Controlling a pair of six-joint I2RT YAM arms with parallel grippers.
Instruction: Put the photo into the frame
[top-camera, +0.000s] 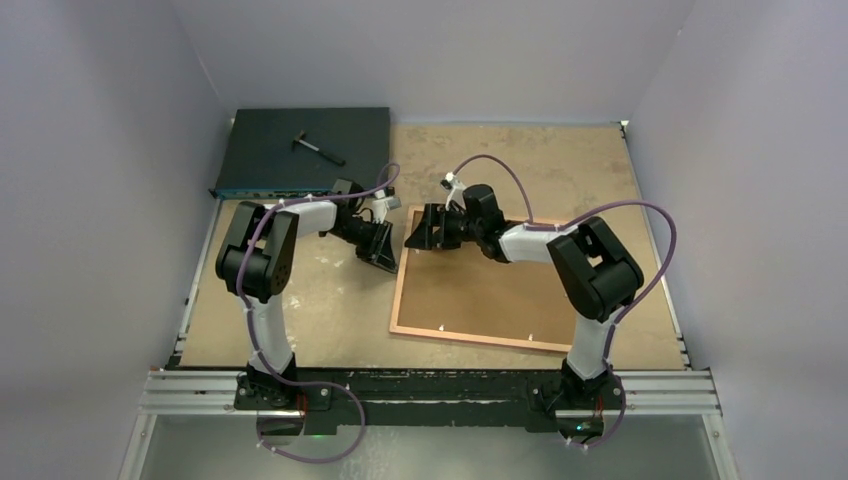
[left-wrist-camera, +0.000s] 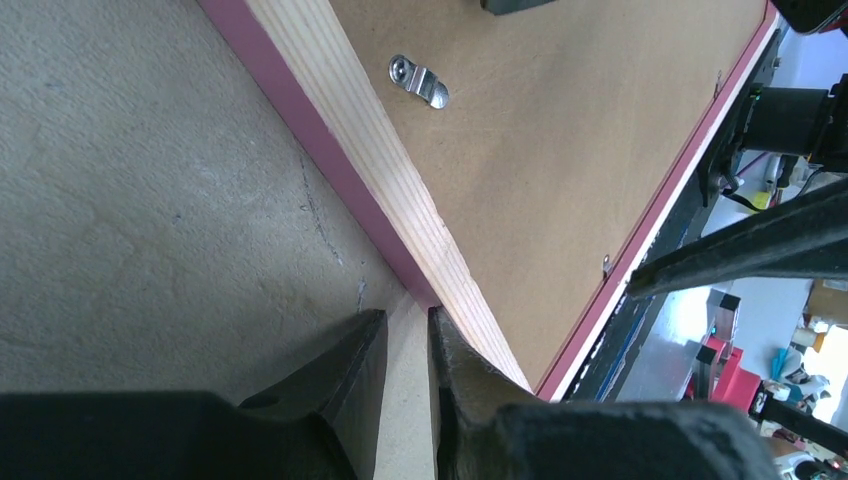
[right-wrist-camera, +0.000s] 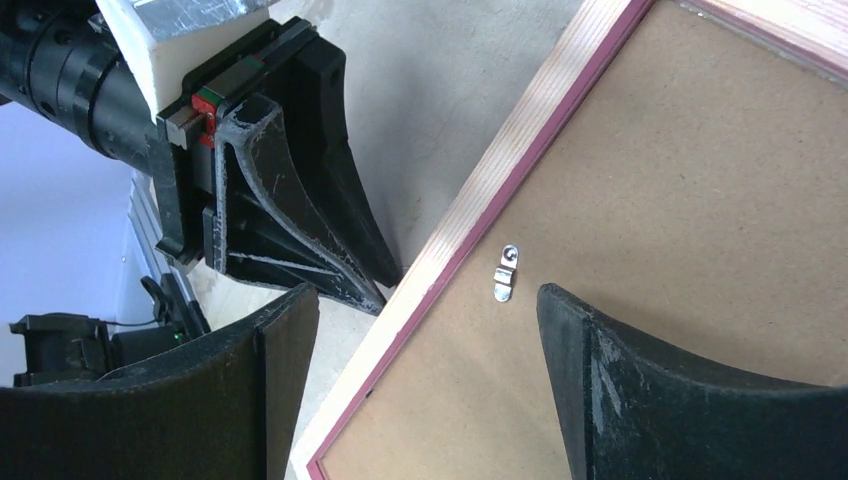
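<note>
Frame (top-camera: 397, 290) flat, back up, on bench (top-camera: 320, 300), toward 4 o'clock of centre; brown backing board (top-camera: 480, 295) inside it. Left claw (left-wrist-camera: 405, 318) at the middle of its left side, fingers almost together; cannot tell if clamped. Right claw (right-wrist-camera: 425, 295) spread wide, straddling the rail by a metal clip (right-wrist-camera: 506, 273).

The table (top-camera: 300, 310) has a tan, mottled top, scuffed and marked with faint lines. The frame (top-camera: 400, 290) lies flat on it, back upward, showing a pale wood back and a pink outer edge. It sits slightly askew to the table's edges. A brown board (top-camera: 480, 295) fills the frame, with a small metal clip (left-wrist-camera: 420, 82) at its left side. Beyond the frame's far left corner, near it, a dark flat box (top-camera: 270, 160) lies on the table against the back wall. On the near side of the frame, just beside its long edge, a black rail (top-camera: 430, 385) runs along the table's edge.
</note>
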